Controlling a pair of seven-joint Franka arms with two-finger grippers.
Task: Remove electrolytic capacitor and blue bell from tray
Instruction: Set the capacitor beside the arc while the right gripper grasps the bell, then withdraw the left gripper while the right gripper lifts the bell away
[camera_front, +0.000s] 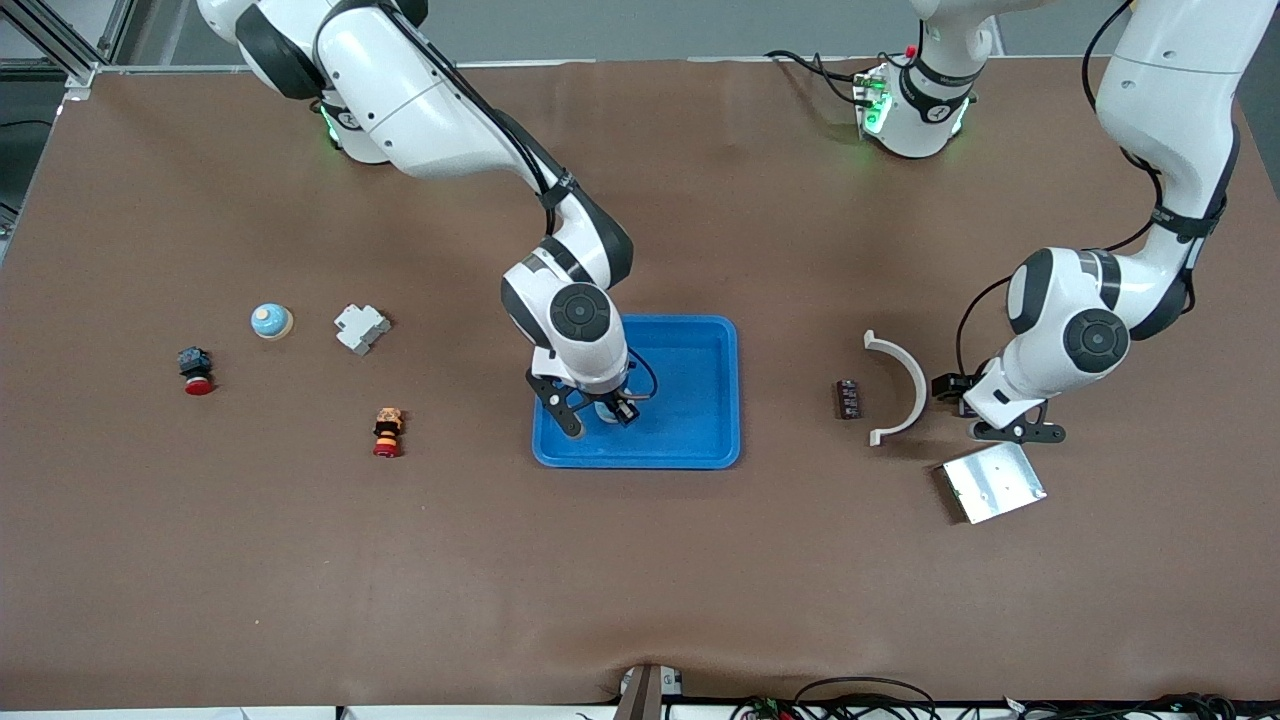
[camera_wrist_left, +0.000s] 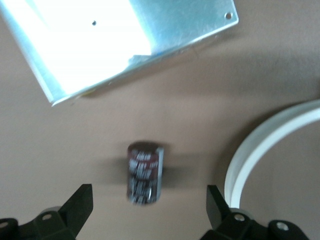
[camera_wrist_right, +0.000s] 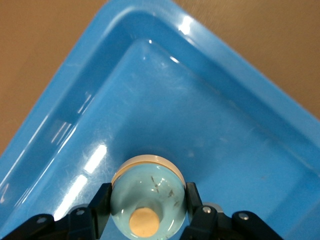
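Where grippers work: metal plate (camera_wrist_left: 125, 40), white arc (camera_wrist_left: 260, 150) beside capacitor (camera_wrist_left: 145, 172).

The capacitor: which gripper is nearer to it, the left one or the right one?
Left. The left gripper is open right at the capacitor, which lies between its fingers. The right gripper is over the blue tray, shut on a bell.

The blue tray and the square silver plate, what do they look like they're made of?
The blue tray looks like glossy moulded plastic: rounded walls, bright streaks of reflected light. The square silver plate looks like bare sheet metal, probably aluminium: strong mirror-like glare, thin edge, small drilled holes.
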